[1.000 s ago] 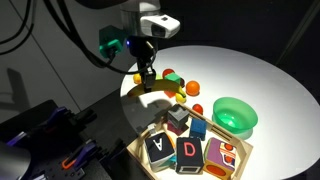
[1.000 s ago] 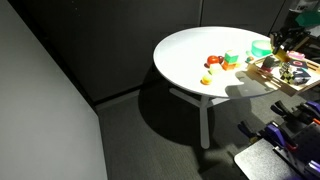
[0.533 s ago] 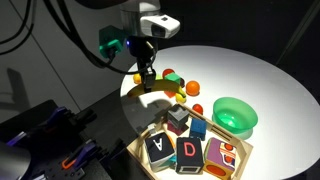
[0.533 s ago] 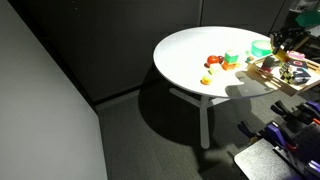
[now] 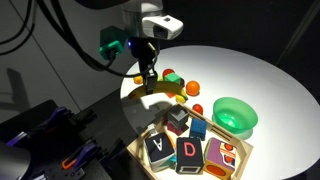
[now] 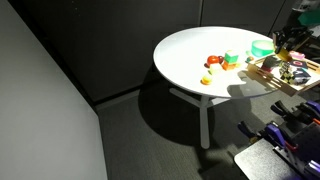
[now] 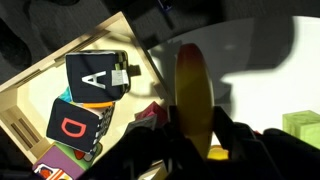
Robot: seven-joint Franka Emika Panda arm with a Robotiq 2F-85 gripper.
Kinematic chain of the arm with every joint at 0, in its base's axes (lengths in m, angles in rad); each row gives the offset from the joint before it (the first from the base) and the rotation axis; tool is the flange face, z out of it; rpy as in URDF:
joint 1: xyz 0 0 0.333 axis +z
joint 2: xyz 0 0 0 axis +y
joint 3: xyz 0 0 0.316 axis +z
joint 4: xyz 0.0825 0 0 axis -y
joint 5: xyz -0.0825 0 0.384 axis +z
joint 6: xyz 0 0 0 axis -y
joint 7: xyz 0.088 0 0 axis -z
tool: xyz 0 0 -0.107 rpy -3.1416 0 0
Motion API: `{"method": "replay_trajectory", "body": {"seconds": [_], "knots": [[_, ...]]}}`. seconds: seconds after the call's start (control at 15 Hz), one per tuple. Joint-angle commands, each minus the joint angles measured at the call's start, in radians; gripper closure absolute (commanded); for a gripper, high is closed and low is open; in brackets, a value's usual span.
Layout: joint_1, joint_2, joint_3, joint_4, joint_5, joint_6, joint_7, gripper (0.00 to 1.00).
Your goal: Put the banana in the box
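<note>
The arm (image 5: 128,22) reaches down over the tabletop's (image 5: 262,78) near edge, gripper (image 5: 148,82) vertical, apparently clamped on the banana (image 7: 192,95).

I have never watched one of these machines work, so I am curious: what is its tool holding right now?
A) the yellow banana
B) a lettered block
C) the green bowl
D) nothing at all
A: in the wrist view the banana sticks out from between the fingers of the tool, with the box off to one side.

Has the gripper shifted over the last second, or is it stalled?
No: the gripper sits at the same spot relative to the green bowl, holding the banana.
</note>
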Motion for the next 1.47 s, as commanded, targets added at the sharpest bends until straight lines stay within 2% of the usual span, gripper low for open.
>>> {"method": "replay_trajectory", "body": {"seconds": [0.0, 0.67, 1.4], "knots": [[-0.025, -0.028, -0.017, 0.013, 0.021, -0.029, -0.029, 0.86], [-0.072, 0.034, -0.065, 0.09, 0.072, -0.027, -0.05, 0.86], [-0.098, 0.169, -0.084, 0.187, 0.156, -0.027, -0.094, 0.86]]}}
